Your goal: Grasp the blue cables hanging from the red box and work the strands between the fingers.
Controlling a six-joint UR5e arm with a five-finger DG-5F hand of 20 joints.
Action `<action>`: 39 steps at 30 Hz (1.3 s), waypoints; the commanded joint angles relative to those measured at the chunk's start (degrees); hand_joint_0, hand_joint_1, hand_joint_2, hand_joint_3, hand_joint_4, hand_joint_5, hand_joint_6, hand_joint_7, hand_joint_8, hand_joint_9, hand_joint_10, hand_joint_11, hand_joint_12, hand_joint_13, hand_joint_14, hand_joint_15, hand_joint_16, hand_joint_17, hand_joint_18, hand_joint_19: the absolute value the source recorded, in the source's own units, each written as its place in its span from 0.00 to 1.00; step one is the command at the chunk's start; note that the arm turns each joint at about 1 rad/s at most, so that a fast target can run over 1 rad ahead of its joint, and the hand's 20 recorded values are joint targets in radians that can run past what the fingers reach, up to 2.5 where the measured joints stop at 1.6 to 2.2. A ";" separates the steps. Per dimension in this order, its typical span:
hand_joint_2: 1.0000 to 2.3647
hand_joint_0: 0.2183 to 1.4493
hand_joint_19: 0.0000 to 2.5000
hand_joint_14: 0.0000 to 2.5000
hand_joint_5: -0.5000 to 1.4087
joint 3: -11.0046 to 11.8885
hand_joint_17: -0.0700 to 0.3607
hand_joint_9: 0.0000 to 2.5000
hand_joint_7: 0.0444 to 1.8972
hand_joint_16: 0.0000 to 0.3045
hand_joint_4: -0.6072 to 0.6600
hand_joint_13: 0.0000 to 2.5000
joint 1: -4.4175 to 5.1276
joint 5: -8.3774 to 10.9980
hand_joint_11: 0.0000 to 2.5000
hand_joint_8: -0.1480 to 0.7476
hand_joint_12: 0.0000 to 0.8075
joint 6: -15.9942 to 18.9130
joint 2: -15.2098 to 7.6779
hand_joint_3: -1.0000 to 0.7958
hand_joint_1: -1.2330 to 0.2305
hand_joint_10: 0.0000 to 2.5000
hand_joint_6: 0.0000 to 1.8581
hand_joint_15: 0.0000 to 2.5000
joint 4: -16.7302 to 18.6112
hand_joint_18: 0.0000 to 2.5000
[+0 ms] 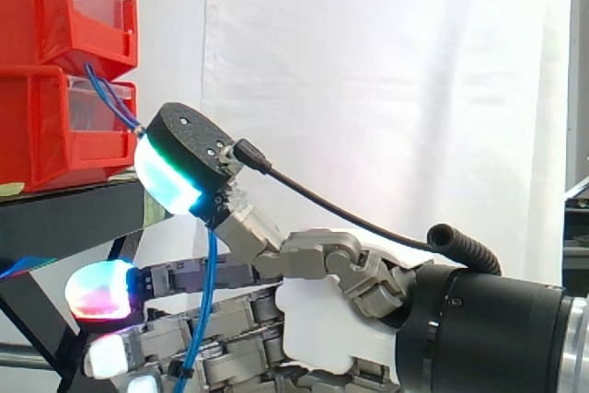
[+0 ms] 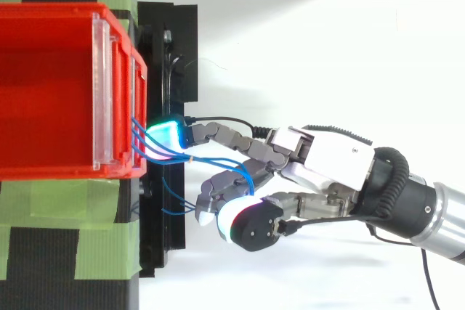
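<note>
Thin blue cables (image 1: pixel 210 264) hang out of the front of the lower red bin (image 1: pixel 55 126) and run down through my hand (image 1: pixel 322 319). From above, the strands (image 2: pixel 211 157) leave the bin (image 2: pixel 51 92) and thread between the fingers of my hand (image 2: pixel 327 154). One finger reaches to the bin's front, its pad (image 2: pixel 166 136) glowing cyan-green. The other fingers lie stretched toward the stand, with magenta and white pads (image 1: pixel 101 290). The strands are held between the fingers. A loose blue loop trails below the bin.
A second red bin (image 1: pixel 64 6) is stacked above the first, both on a black stand (image 1: pixel 74 213). Green tape strips (image 2: pixel 65 230) cover the stand's top beside the bins. A white curtain hangs behind, and a white table lies under the arm.
</note>
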 commanded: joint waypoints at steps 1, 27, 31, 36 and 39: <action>0.00 0.38 0.21 0.00 0.12 0.03 0.49 0.35 0.33 0.21 0.68 0.46 -0.02 -0.09 0.46 0.63 0.61 0.34 -0.03 0.00 0.52 0.00 0.00 0.48 -0.45 0.31; 0.00 0.39 0.59 0.97 0.16 0.03 0.50 0.31 0.35 0.21 0.71 0.42 -0.02 -0.88 0.65 0.59 0.55 2.01 1.81 0.00 0.51 1.00 0.00 0.45 -5.02 0.57; 0.00 0.40 0.65 1.00 0.17 0.03 0.48 0.32 0.35 0.20 0.72 0.42 -0.02 -0.88 0.74 0.59 0.56 2.01 1.81 0.00 0.51 1.00 0.00 0.48 -5.02 0.60; 0.00 0.40 0.48 1.00 0.20 0.03 0.51 0.35 0.37 0.22 0.73 0.48 0.07 -0.88 0.91 0.62 0.62 2.01 1.81 0.00 0.51 1.00 0.00 0.54 -5.11 0.59; 0.00 0.39 0.39 1.00 0.21 0.03 0.52 0.36 0.38 0.23 0.74 0.50 -0.02 -1.05 0.97 0.64 0.65 2.54 1.81 0.00 0.51 1.00 0.00 0.59 -5.46 0.58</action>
